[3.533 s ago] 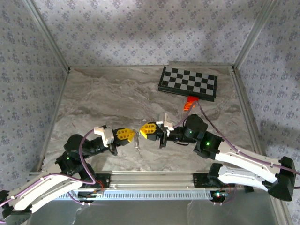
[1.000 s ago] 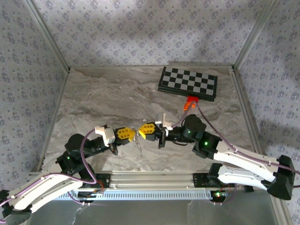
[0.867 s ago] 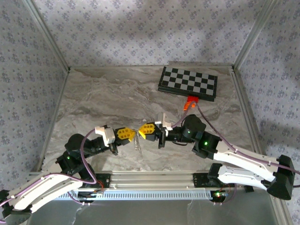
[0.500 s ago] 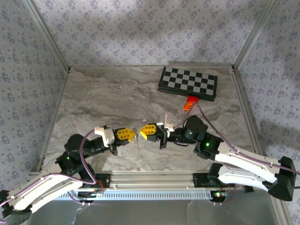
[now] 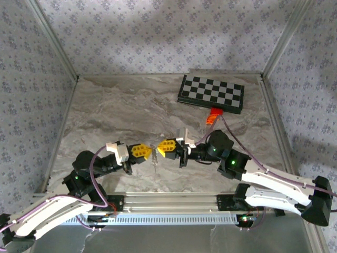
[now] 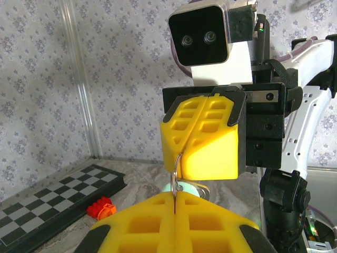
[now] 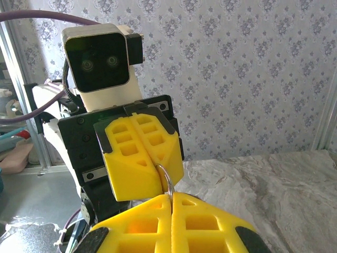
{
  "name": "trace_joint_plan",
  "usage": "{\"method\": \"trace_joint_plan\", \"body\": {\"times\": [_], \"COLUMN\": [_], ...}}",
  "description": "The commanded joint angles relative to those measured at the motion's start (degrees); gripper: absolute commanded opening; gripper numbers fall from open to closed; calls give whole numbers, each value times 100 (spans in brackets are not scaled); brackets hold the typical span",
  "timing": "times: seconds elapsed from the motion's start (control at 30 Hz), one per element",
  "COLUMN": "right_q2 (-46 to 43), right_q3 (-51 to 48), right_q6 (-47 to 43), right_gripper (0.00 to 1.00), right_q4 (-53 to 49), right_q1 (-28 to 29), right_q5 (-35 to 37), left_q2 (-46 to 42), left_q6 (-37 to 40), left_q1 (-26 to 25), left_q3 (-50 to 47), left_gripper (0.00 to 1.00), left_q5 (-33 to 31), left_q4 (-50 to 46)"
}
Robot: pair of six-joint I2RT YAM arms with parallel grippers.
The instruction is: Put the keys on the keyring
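The arms meet nose to nose above the near middle of the table point(image 5: 131, 110). The left gripper point(image 5: 145, 151) and right gripper point(image 5: 163, 147) each clamp shut on the thin keyring point(image 6: 179, 164) spanning them, seemingly to steady it from both sides. A teal key point(image 6: 178, 188) sits just below the keyring; I cannot tell whether it is threaded on.

The table point(image 5: 131, 105) is grey-beige marble with darker veins. The walls point(image 5: 158, 31) are pale lilac with small flower prints. At 1 o'clock lies a black-and-white chequered board point(image 5: 210, 94), with an orange-red block point(image 5: 213, 117) at its 6 o'clock. The left gripper point(image 5: 149, 152) and right gripper point(image 5: 160, 147) have bright yellow pads point(image 5: 139, 151). The arms point(image 5: 274, 184) are white and black, the cables point(image 5: 93, 171) purple. The ring point(image 7: 169, 182) is silvery, the key point(image 6: 171, 188) pale teal.
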Motion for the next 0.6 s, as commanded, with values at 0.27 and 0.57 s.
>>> {"method": "trace_joint_plan", "body": {"times": [0.27, 0.57], "right_q2": [-111, -86], "right_q3": [-98, -39], "right_q6": [216, 199], "right_gripper": [0, 0], "right_q4": [396, 327], "right_q1": [-89, -96], "right_q5": [-114, -161], "left_q2": [-34, 23], "left_q6": [-45, -32], "left_q1": [-27, -28], "left_q3": [114, 131], "left_gripper": [0, 0], "left_q5": [147, 147], "left_q4": [203, 235]}}
